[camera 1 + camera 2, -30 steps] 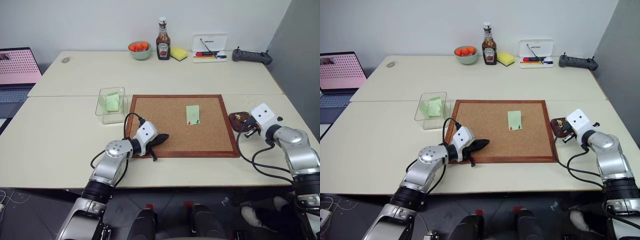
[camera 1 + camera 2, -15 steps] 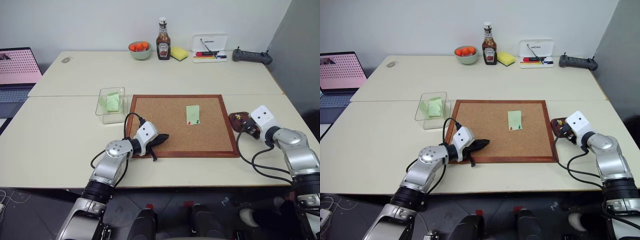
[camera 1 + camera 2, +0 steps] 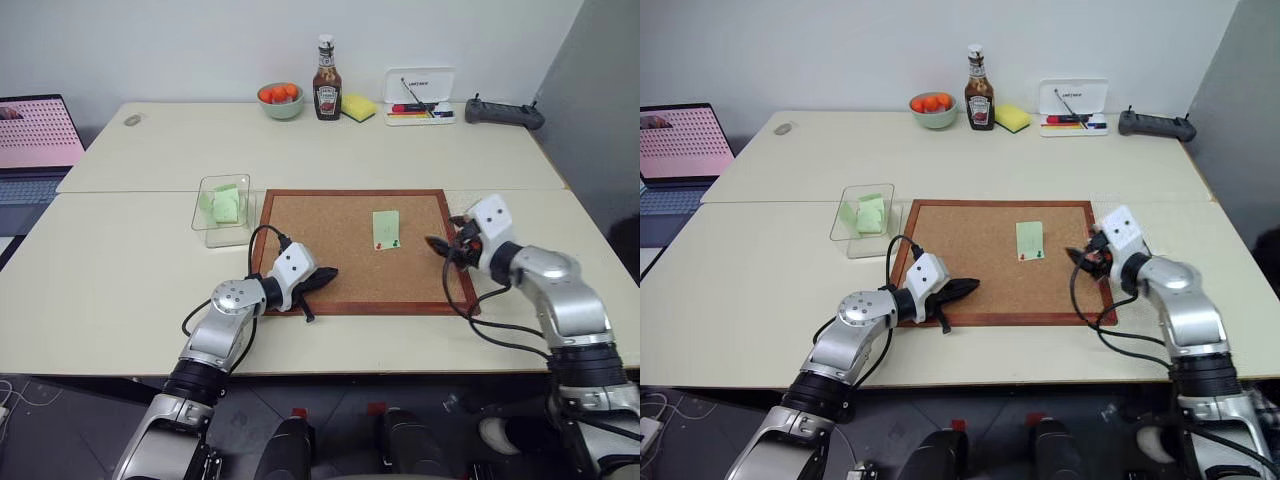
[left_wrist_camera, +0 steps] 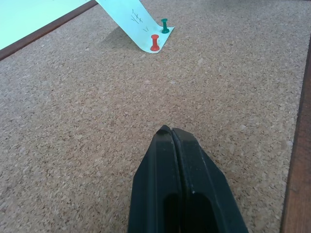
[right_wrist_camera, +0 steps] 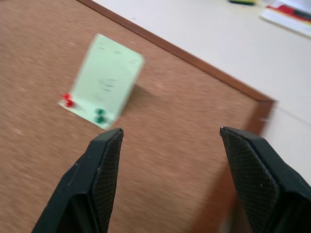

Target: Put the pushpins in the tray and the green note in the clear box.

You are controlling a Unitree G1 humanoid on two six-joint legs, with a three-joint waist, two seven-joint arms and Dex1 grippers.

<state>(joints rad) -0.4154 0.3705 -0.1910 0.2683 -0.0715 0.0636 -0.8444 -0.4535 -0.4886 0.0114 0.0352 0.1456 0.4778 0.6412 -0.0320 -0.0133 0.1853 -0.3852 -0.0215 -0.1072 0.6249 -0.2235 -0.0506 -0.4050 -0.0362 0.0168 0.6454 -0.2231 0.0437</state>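
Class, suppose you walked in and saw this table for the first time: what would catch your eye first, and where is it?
The brown cork board in the middle of the table, with a green note held to it by a red pin and a green pin. The right hand, open, points at the note from the board's right edge; the left hand, shut, rests at its near left corner.

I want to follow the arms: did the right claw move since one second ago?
Yes. The right claw moved left, from beside the cork board's right frame to over its right edge, toward the green note.
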